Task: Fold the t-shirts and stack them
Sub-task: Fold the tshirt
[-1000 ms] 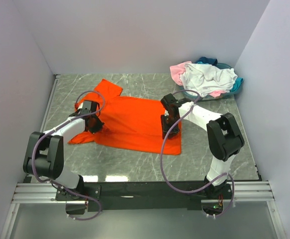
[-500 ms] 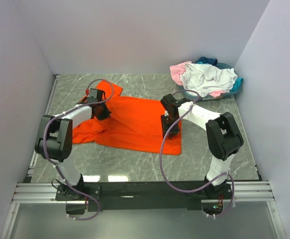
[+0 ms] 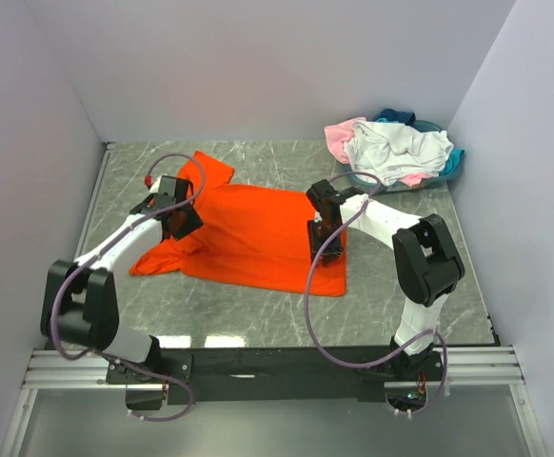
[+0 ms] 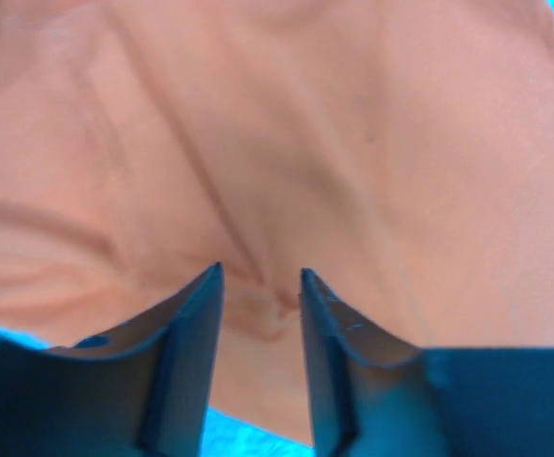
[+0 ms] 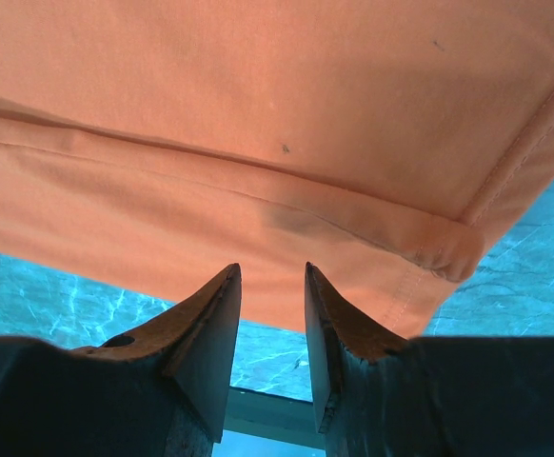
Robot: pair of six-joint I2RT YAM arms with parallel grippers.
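The bright orange t-shirt [image 3: 258, 233] lies spread flat on the marble table, collar end at the left. My left gripper [image 3: 180, 221] is raised over its left shoulder area. In the left wrist view the jaws [image 4: 261, 276] stand slightly apart, with a small pucker of the orange fabric [image 4: 306, 143] between the tips. My right gripper [image 3: 323, 249] is at the shirt's right hem. In the right wrist view it [image 5: 272, 271] is slightly open just short of the folded hem [image 5: 286, 214], with bare table between the fingers.
A loose pile of shirts sits at the back right corner: white [image 3: 396, 148] on top, pale pink [image 3: 339, 133] and teal blue [image 3: 401, 117] beneath. White walls enclose the table on three sides. The metal rail runs along the near edge.
My left arm swung up toward the collar, then came back left, raised over the shoulder area; the left sleeve bunched and settled again. The right arm has not moved.
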